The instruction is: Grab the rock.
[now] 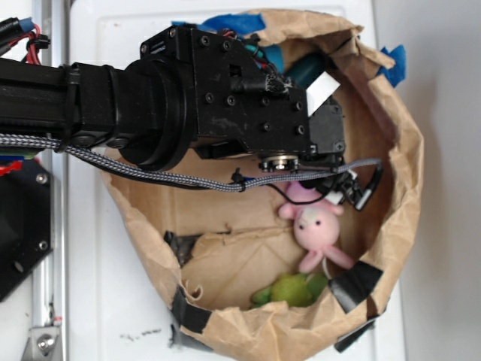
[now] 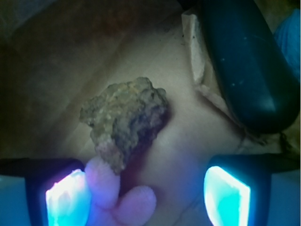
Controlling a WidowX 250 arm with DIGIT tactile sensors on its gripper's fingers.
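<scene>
Plainly, much is hidden from us in the exterior view: the black arm (image 1: pixel 150 98) lies across the upper half of the brown paper bag (image 1: pixel 402 188), so the gripper's fingers and the rock cannot be made out there at all, and only slivers of a teal object (image 1: pixel 304 69) peek past the wrist housing. In the wrist view we do see the rock (image 2: pixel 126 121), a lumpy brown-grey stone lying on the tan paper floor of the bag, ahead of the gripper (image 2: pixel 146 195) and somewhat left of the midline between its two glowing pads. The pads (image 2: pixel 225 195) are cut off by the lower edge of the picture, yet we can see the jaws standing wide apart with nothing between them but paper and a pink plush limb (image 2: pixel 120 193), which touches the near end of the rock. To the right of the rock, apart from it, lies a dark green cucumber-shaped toy (image 2: pixel 244 70), its upper end out of frame. Within the bag, the exterior view also shows a pink plush (image 1: pixel 316 229) just below the wrist and a green plush (image 1: pixel 294 289) near the lower wall, partly hidden behind the rim.
</scene>
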